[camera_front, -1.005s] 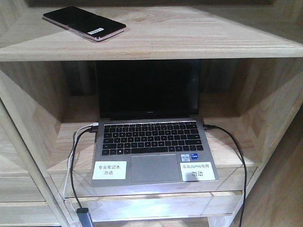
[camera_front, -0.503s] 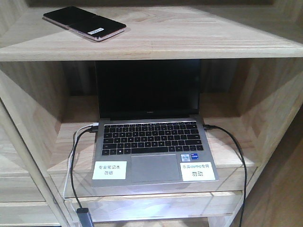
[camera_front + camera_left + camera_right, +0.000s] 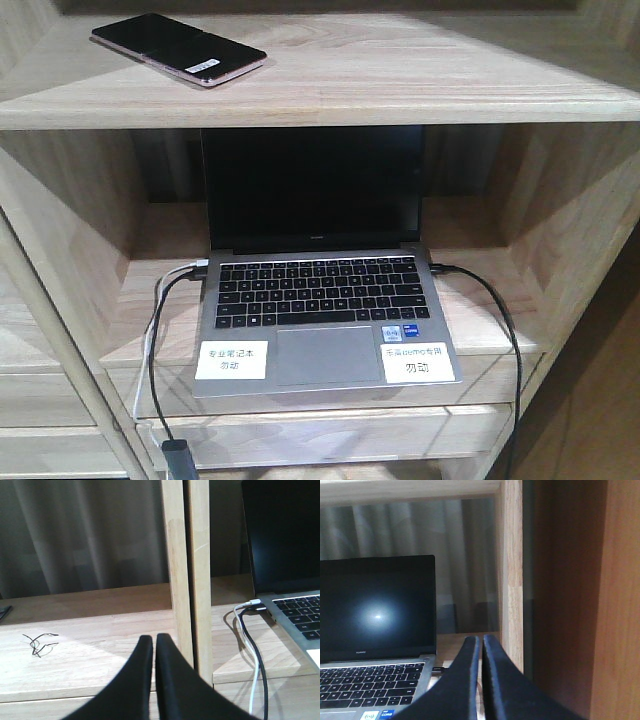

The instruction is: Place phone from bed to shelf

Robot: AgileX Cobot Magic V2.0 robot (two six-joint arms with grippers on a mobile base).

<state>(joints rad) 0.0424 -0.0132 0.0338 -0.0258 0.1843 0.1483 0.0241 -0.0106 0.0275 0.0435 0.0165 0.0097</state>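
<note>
Change: across the front views nothing of note has shifted; the phone [image 3: 178,49] lies where it lay a second ago, flat on the top board of the shelf [image 3: 420,80], near its left end, screen up, white sticker toward the near edge
Task meaning: the placement appears complete; no bed is in view; both arms are clear of the phone
Left gripper [image 3: 153,642]: fingers pressed together, holding nothing; pointed at a lower board left of an upright post [image 3: 187,580]
Right gripper [image 3: 481,642]: fingers closed with only a hairline gap, empty; aimed past the laptop's right side
Surroundings: open laptop [image 3: 320,290] in the bay below the phone; cables [image 3: 155,330] plugged into both sides
Obstructions: none near the phone; the posts and cables are the only hazards during retreat
</note>
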